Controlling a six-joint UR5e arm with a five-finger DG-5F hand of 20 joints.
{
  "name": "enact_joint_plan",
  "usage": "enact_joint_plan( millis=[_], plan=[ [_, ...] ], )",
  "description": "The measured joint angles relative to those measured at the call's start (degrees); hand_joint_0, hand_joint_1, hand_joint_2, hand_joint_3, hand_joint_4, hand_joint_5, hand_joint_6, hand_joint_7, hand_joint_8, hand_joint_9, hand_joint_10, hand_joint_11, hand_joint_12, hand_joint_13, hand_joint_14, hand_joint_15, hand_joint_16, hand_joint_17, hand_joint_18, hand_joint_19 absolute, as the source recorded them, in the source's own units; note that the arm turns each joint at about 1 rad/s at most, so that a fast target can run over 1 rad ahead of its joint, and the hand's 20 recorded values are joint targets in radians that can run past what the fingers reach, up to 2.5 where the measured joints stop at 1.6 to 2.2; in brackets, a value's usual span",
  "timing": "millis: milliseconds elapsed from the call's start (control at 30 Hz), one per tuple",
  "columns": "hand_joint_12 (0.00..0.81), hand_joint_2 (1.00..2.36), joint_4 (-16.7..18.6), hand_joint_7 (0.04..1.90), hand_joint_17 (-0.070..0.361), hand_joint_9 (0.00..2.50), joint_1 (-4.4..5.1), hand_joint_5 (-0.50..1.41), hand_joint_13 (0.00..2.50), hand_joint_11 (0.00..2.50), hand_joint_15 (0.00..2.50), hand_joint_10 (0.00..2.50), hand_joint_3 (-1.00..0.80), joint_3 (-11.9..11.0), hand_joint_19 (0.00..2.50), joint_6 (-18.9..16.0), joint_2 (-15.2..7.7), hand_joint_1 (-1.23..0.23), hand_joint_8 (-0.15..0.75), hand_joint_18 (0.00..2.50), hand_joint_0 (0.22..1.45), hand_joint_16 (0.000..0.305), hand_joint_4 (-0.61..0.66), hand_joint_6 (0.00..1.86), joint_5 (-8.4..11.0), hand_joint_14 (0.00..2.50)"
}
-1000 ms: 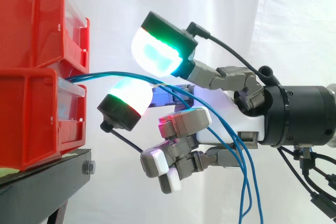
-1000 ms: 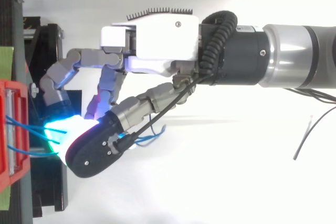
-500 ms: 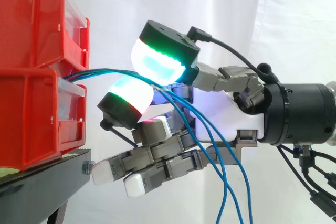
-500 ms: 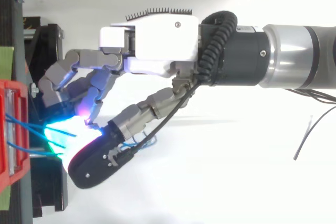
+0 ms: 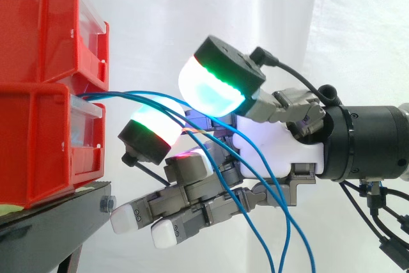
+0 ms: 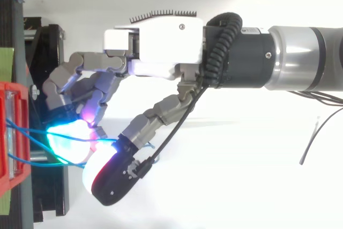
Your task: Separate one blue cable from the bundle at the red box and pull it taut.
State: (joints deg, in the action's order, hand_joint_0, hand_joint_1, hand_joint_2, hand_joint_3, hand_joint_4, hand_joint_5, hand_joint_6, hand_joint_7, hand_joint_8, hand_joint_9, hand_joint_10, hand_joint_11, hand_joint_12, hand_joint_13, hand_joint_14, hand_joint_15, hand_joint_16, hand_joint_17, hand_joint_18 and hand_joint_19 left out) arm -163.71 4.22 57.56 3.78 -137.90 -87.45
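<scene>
Red box (image 5: 38, 139) at far left. Blue cables (image 5: 121, 93) exit its front, run right, then sag below the hand (image 5: 275, 151). The hand sits just right of the box, spread, glowing pads (image 5: 214, 84) apart around the strands, seemingly none pinched. Cable is thin, limp and slick. Best pinched singly, close to the box, where the strands fan.

two stacked bins (image 5: 38, 43) sit at the stand's (image 5: 57, 222) right edge; cables (image 5: 128, 96) run from the lower bin (image 5: 38, 151) rightward between the fingers (image 5: 214, 87) of the hand (image 5: 281, 148).
</scene>
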Motion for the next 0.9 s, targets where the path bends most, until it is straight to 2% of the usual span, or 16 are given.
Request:
enact_joint_plan(
  millis=[33, 200, 567, 633, 700, 767, 900],
  plan=[
    [0.408, 1.00, 0.0, 1.04, 0.134, 1.14, 0.00, -0.14, 0.53, 1.15, 0.37, 0.03, -0.50, 0.0, 0.58, 0.0, 0.0, -0.67, 0.310, 0.50, 0.48, 0.060, 0.06, 0.86, 0.00, 0.02],
    [0.382, 1.00, -0.1, 1.06, 0.123, 1.18, 0.00, -0.14, 0.59, 1.16, 0.42, 0.03, -0.50, 0.0, 0.63, 0.0, 0.0, -0.56, 0.287, 0.52, 0.55, 0.055, 0.05, 0.84, 0.00, 0.02],
    [0.370, 1.00, -0.2, 1.09, 0.118, 1.23, 0.00, -0.13, 0.68, 1.18, 0.49, 0.03, -0.46, -0.1, 0.72, 0.0, 0.0, -0.52, 0.283, 0.59, 0.60, 0.052, 0.05, 0.82, 0.00, 0.02],
    [0.372, 1.00, -0.2, 1.13, 0.119, 1.23, 0.00, -0.14, 0.68, 1.17, 0.49, 0.03, -0.44, -0.1, 0.73, 0.0, 0.0, -0.54, 0.280, 0.59, 0.60, 0.053, 0.06, 0.82, 0.00, 0.02],
    [0.378, 1.01, -0.2, 1.17, 0.120, 1.21, 0.00, -0.15, 0.68, 1.17, 0.48, 0.03, -0.41, -0.2, 0.72, 0.0, 0.0, -0.63, 0.285, 0.59, 0.59, 0.053, 0.07, 0.84, 0.00, 0.02],
    [0.378, 1.01, -0.2, 1.20, 0.120, 1.21, 0.00, -0.15, 0.67, 1.17, 0.48, 0.03, -0.39, -0.2, 0.71, 0.0, 0.0, -0.67, 0.281, 0.58, 0.59, 0.053, 0.07, 0.84, 0.00, 0.02],
    [0.379, 1.01, -0.2, 1.18, 0.119, 1.18, 0.00, -0.16, 0.66, 1.19, 0.48, 0.03, -0.34, -0.2, 0.70, 0.0, 0.0, -0.78, 0.280, 0.58, 0.62, 0.053, 0.08, 0.88, 0.00, 0.02]
  ],
)
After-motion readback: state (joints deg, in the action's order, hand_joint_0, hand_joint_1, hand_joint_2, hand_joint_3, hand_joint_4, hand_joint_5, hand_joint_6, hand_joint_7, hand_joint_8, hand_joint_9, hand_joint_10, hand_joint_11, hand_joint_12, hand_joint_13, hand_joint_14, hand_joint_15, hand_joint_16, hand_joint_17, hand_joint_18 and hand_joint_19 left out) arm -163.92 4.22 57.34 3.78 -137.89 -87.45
